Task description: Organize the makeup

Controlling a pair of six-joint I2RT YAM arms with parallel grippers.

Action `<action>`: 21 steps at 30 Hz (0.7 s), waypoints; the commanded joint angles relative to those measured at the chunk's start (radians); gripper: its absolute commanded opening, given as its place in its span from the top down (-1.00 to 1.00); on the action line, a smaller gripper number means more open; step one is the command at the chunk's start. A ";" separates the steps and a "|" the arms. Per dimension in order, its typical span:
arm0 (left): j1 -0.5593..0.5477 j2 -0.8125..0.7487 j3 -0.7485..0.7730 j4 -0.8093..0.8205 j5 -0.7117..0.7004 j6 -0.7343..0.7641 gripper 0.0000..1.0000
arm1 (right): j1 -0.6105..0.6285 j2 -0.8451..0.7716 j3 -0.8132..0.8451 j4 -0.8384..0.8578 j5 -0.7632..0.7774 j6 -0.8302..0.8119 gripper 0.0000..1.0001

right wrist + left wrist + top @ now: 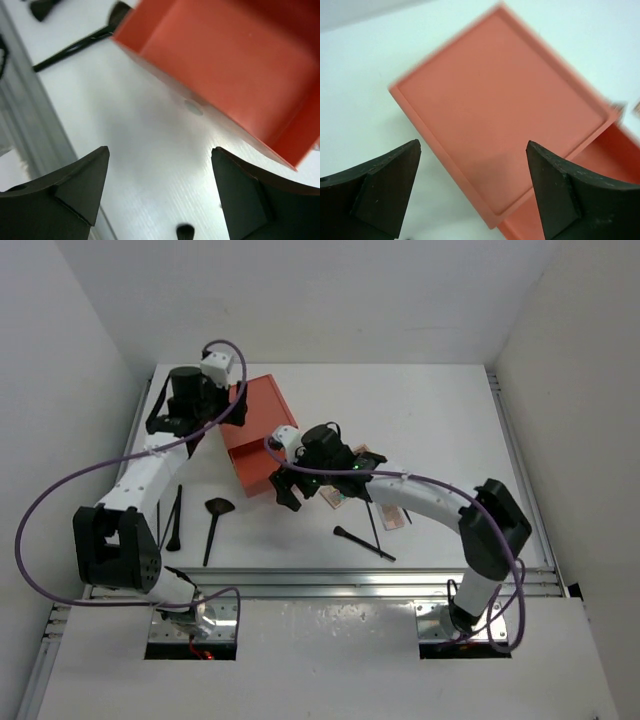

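Observation:
The makeup lies on the white table. Palettes show partly under my right arm: one [336, 497], one [393, 517], and a sliver [368, 453]. A black fan brush [212, 525] and thin brushes [175, 515] lie at the left. Another brush [364, 543] and a pencil [373, 524] lie near the front. My left gripper [220, 416] is open and empty over the orange box's lid [500, 110]. My right gripper [287, 492] is open and empty over bare table, just in front of the pulled-out drawer [235, 65]. A brush tip [185, 231] shows between its fingers.
The orange box [258, 420] stands at centre left with its drawer [252, 476] pulled out toward the front. A metal rail [350, 585] runs along the table's front edge. White walls close in the left, right and back sides.

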 commanded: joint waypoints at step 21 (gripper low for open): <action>0.523 -0.001 -0.010 -0.684 -0.065 -0.117 -0.28 | -0.274 -0.267 0.110 -0.112 -0.372 0.074 -0.61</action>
